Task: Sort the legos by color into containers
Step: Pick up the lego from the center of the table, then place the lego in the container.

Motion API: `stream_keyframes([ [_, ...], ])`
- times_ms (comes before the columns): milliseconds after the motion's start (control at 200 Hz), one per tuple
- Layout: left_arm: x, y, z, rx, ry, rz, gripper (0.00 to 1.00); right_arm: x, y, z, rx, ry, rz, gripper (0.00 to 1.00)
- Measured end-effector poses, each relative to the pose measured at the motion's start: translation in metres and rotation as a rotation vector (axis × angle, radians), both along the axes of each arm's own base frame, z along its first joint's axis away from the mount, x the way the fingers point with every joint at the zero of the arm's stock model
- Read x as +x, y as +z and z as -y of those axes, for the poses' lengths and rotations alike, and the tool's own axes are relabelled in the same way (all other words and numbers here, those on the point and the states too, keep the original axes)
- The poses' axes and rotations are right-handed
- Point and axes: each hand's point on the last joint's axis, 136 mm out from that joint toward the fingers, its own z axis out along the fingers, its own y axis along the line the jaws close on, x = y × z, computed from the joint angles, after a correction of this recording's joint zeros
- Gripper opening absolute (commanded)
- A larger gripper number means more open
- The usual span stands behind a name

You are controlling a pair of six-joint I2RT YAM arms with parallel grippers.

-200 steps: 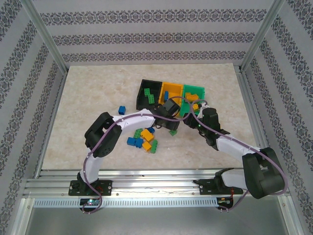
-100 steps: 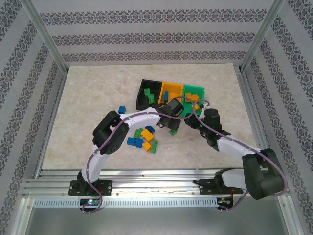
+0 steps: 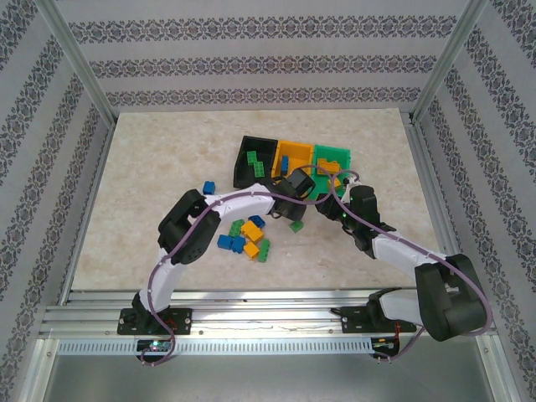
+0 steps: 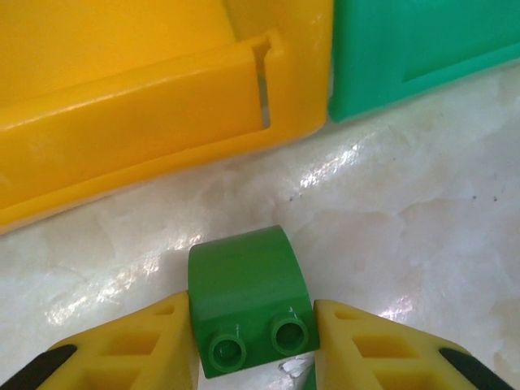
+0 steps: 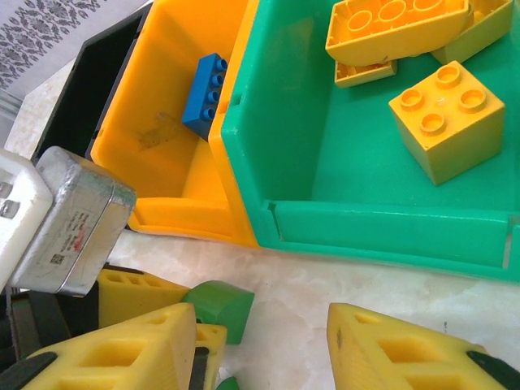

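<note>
Left tool (image 4: 252,318) is closing on a small green round-topped plastic brick (image 4: 248,280) on the tabletop (image 4: 390,211), evidently for binning; right tool (image 5: 262,325) stands open, empty.

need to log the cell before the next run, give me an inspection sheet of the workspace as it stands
surface: pale marbled tabletop, no spills seen
job's things: black bin holds green bricks; orange bin holds a blue brick; green bin holds yellow bricks; loose pile and a stray blue brick on the table
clutter: nothing seen
grippers: left gripper closing on a green brick in front of the orange bin; right gripper open and empty near the green bin
cables: purple cable along each arm
surroundings: patterned walls, aluminium frame
</note>
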Motion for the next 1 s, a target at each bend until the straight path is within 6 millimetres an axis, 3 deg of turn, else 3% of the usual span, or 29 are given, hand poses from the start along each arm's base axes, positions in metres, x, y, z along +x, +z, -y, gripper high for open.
stream_keyframes([
  [165,-0.01,0.004,-0.016,0.019,0.0,0.016,0.34,0.0,0.0,0.0,0.001,0.0,0.002,0.47],
  [260,-0.012,0.016,-0.025,0.017,0.001,0.052,0.33,0.0,0.001,0.0,0.001,0.001,0.002,0.47],
  [570,-0.006,0.097,-0.062,0.03,0.036,0.325,0.25,0.0,0.001,-0.001,0.005,0.005,0.001,0.47],
  [734,0.018,0.123,-0.084,0.093,0.077,0.435,0.23,0.0,0.001,-0.001,0.006,0.003,0.0,0.47],
  [889,0.06,0.132,-0.108,0.142,0.139,0.488,0.23,0.0,-0.001,-0.001,0.005,0.004,-0.005,0.47],
  [999,0.088,0.129,-0.124,0.159,0.183,0.498,0.33,0.0,-0.001,-0.001,0.005,0.004,-0.005,0.47],
])
